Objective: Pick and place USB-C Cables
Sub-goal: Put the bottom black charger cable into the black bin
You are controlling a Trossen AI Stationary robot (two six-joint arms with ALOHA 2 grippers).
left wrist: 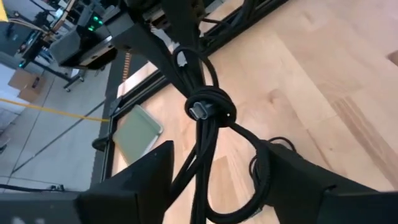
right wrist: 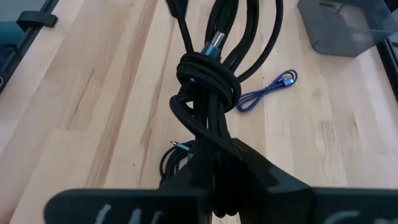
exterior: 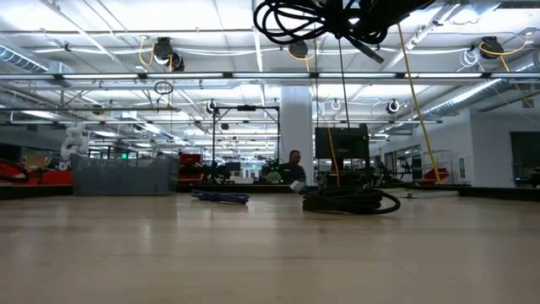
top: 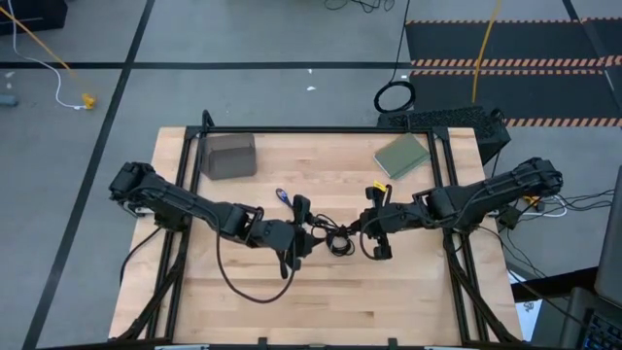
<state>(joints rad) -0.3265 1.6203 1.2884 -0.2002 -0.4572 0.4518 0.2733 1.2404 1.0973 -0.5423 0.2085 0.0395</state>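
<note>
The main risk here is a tug-of-war: both grippers meet over the middle of the table (top: 194, 292), each at an end of the same black cable bundle (right wrist: 208, 84), and if they pull apart unevenly the wrapped knot could tighten, a plug could slip free, or the coil could drop onto the second black cable (exterior: 350, 202) lying on the wood just below. The right gripper (right wrist: 214, 165) is closed on the bundle, the cords running straight between its jaws, as its wrist view shows; the left gripper (left wrist: 214, 177) stands fairly wide, its fingers (left wrist: 140, 177) flanking the hanging loop without clearly pinching it, so whether it bears any load is uncertain. Relative to the grey bin (top: 228, 156) at the table's far left corner, the lifted bundle hangs well apart, toward the centre; the blue-purple cable (right wrist: 267, 90) lies flat between the bin and the grippers, untouched. A green pad (top: 401, 156) sits at the far right. My judgement is that the bin is the likely destination, so the carry would pass over the blue-purple cable and could snag it
</note>
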